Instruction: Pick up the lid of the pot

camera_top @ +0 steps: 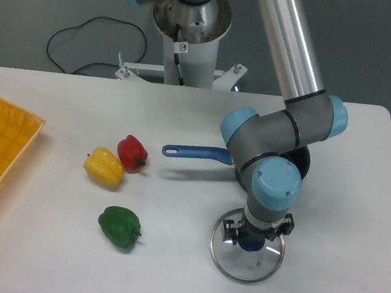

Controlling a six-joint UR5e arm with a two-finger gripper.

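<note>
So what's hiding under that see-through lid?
Through the glass of the pot lid only the white table shows. The tool sits over the lid's middle, so what's beneath that part can't be seen.

The round clear-glass pot lid (260, 264) has a shiny metal rim and lies on the smooth, matt white table (39, 256). Left of the lid, the red pepper (133, 153), yellow pepper (104, 167) and green pepper (119, 226) look like glossy plastic. Above the lid, the arm's silver tube (286, 35) gleams like polished metal.
</note>
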